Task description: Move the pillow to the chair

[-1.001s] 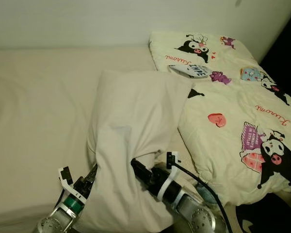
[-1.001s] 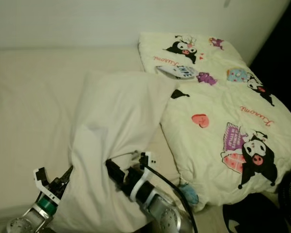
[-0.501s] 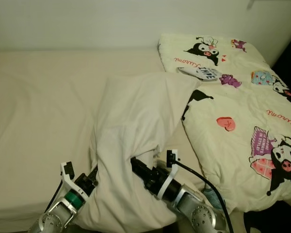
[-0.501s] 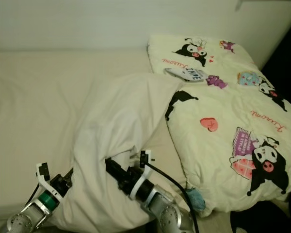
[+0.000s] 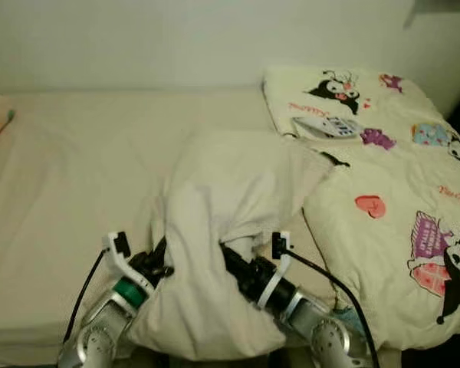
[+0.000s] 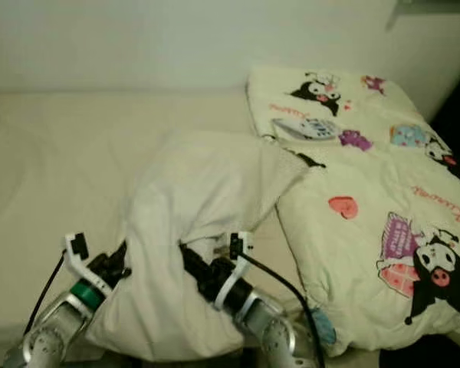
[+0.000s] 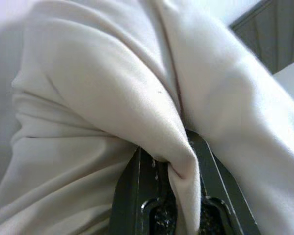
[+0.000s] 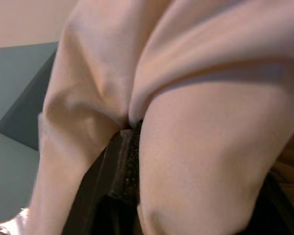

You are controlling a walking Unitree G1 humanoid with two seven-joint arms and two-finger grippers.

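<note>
Both grippers are clamped on the pillow [image 5: 215, 230]: the left gripper [image 5: 159, 266] pinches a fold at its left edge, the right gripper [image 5: 231, 259] bites into the cloth lower down. It's bunched up on the bed [image 5: 69, 176], right next to a cartoon-print blanket [image 5: 399, 192].

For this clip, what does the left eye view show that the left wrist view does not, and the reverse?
Only the left eye view shows the bed, the cartoon-print quilt beside the pillow, and both arms at the pillow's near end, the right pincer buried in its fabric. Only the left wrist view shows a fold of fabric pinched between the black fingers of the left pincer. Both show the white pillow gripped by the left pincer.
</note>
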